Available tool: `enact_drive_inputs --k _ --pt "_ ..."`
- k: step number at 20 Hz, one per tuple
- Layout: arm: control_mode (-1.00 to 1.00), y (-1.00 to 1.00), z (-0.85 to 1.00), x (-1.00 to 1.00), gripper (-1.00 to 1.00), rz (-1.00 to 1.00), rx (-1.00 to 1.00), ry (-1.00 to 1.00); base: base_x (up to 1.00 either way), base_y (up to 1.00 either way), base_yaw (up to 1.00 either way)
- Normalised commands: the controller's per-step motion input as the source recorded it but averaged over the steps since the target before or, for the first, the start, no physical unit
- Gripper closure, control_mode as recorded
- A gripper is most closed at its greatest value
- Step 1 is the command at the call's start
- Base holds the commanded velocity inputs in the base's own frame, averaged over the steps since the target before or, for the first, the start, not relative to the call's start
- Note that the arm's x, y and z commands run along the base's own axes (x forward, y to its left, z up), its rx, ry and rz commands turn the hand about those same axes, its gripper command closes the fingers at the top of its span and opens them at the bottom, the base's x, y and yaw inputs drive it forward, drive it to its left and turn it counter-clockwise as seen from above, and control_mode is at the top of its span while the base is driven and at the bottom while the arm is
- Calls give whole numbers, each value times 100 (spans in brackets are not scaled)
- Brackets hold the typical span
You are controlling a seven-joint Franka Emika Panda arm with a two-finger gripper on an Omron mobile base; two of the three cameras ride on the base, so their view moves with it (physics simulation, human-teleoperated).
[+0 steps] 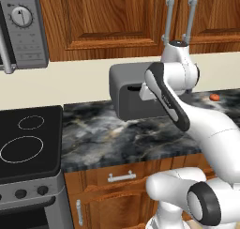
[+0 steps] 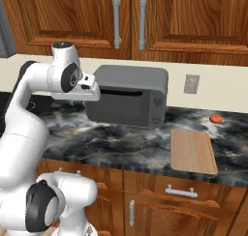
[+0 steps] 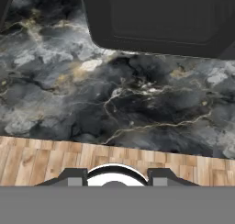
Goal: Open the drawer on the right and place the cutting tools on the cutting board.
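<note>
Arm raised over the dark marble counter, drawer on the right closed.

In the hand view the gripper [image 3: 117, 176] sits at the bottom centre with its two finger tips wide apart and nothing between them, looking down on the counter [image 3: 114, 103] and the toaster oven [image 3: 160, 21] at the top of the frame. In the right base view the cutting board [image 2: 193, 151] lies bare at the right centre, beside the oven, with a small red-orange round thing [image 2: 216, 119] just above it. The drawer [image 2: 181, 188] is shut in the lower right, under the board.
</note>
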Motion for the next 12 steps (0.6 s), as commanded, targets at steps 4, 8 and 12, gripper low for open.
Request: enact_drive_inputs --k 4,8,12 --pt "-100 -73 -37 -48 -100 -8 9 -1 0 0 0" --pt "-100 -100 -50 -72 -100 -22 18 0 0 0 0" --pt "-100 -100 -53 -79 -100 -27 21 0 0 0 0"
